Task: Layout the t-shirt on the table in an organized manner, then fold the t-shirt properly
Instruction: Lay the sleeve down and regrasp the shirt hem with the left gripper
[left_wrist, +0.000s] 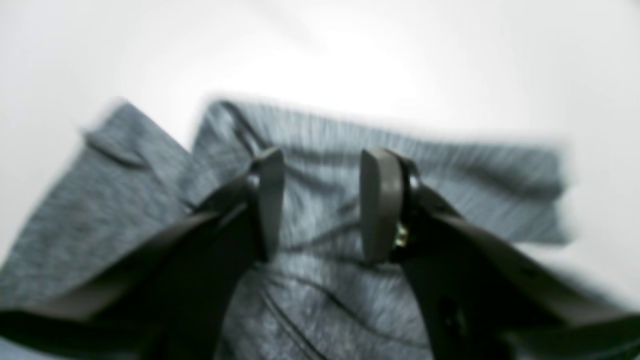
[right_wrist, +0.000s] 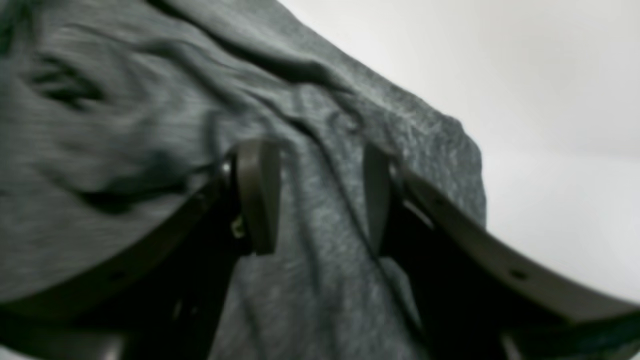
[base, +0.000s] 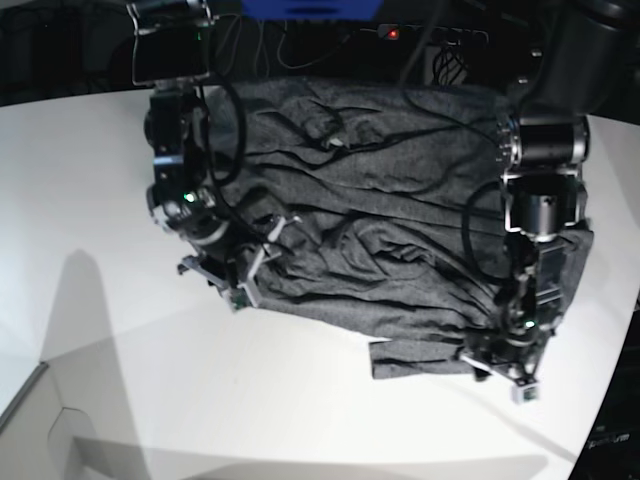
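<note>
The t-shirt (base: 400, 200), dark heather grey and wrinkled, lies spread over the far half of the white table (base: 300, 400). My right gripper (base: 245, 275) hovers at the shirt's near left edge. In the right wrist view it (right_wrist: 317, 200) is open, its fingers (right_wrist: 257, 195) straddling a creased fold of the t-shirt (right_wrist: 150, 125). My left gripper (base: 500, 372) sits at the shirt's near right corner. In the left wrist view it (left_wrist: 325, 205) is open too, above the t-shirt (left_wrist: 450, 180) near a hemmed edge, with bare table (left_wrist: 350, 50) beyond.
Black arm cables (base: 440, 130) trail across the shirt. The table's curved edge (base: 622, 400) runs close by the left arm, with dark floor beyond. Dark equipment and wires (base: 330, 40) line the back. A white angular ledge (base: 45, 420) sits at the near left corner.
</note>
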